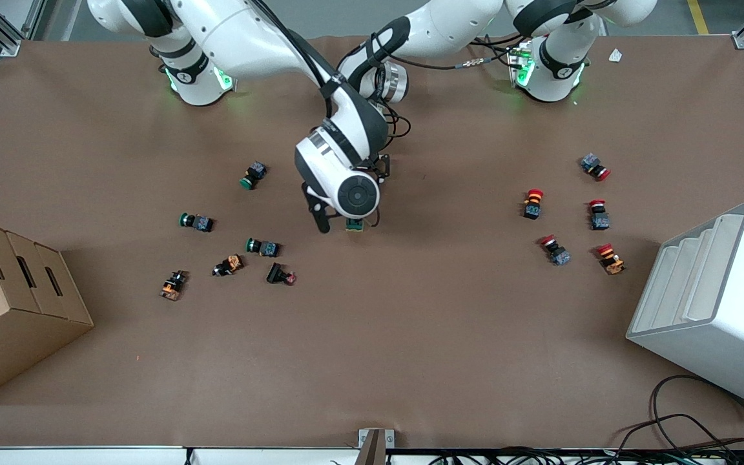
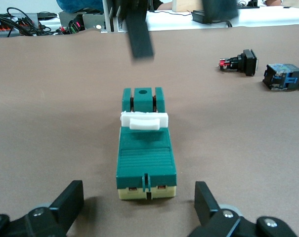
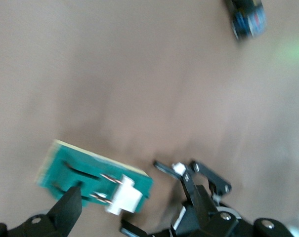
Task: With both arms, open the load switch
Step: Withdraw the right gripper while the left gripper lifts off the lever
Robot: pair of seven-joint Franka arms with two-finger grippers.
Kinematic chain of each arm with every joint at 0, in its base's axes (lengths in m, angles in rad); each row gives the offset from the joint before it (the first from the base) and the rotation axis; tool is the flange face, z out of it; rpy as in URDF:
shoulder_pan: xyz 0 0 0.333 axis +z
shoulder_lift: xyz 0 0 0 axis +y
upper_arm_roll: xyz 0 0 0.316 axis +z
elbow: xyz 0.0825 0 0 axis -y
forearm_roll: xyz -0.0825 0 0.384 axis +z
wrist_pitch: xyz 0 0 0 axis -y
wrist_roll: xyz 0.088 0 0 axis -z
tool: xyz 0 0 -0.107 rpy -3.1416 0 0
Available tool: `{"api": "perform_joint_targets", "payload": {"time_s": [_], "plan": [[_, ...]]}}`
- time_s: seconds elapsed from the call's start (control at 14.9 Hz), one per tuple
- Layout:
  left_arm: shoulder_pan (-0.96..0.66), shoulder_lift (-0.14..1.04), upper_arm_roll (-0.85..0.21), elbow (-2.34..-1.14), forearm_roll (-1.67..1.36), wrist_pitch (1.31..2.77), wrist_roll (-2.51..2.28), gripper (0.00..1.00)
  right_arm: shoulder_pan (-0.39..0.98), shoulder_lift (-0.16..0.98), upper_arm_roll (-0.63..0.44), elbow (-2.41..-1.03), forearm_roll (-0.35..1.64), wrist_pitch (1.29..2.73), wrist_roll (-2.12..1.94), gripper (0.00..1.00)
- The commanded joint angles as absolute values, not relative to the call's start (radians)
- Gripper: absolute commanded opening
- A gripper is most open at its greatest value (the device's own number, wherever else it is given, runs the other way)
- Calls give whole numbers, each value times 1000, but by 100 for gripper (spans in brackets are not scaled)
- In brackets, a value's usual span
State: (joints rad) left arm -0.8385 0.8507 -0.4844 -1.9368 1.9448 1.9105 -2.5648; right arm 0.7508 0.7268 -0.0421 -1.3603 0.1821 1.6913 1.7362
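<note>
Load switch (image 2: 146, 148) – flat on the table mid-table, under the right arm's wrist | left gripper (image 2: 139, 210) – spread wide astride it, empty | right gripper (image 3: 134, 207) – open beside it, empty | you'd pinch its rigid, dark green sides, flick the white tab (image 2: 144, 120).

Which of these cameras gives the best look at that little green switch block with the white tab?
The left wrist view. The load switch lies sharp and whole on the table between the left claw fingers, which stand open around it. The right wrist view shows it blurred and tilted. In the front view, the right arm hides most of it.
</note>
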Motion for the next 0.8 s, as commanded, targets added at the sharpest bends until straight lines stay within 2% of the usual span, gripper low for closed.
{"api": "perform_joint_targets", "payload": {"time_s": [0.0,0.47,0.74], "plan": [[-836,917,-477,-1917,1945,1959,-2557,98,646,609,-37,-1390,118,1645,1478,100],[-825,900,-489,-1893,1892,1976,-2505,98,339,428,-37,-1411,26,1549,704,100],[-805,865,-534,-1853,1708,2008,-2367,97,154,367,-38,-1411,20,1516,230,100]]}}
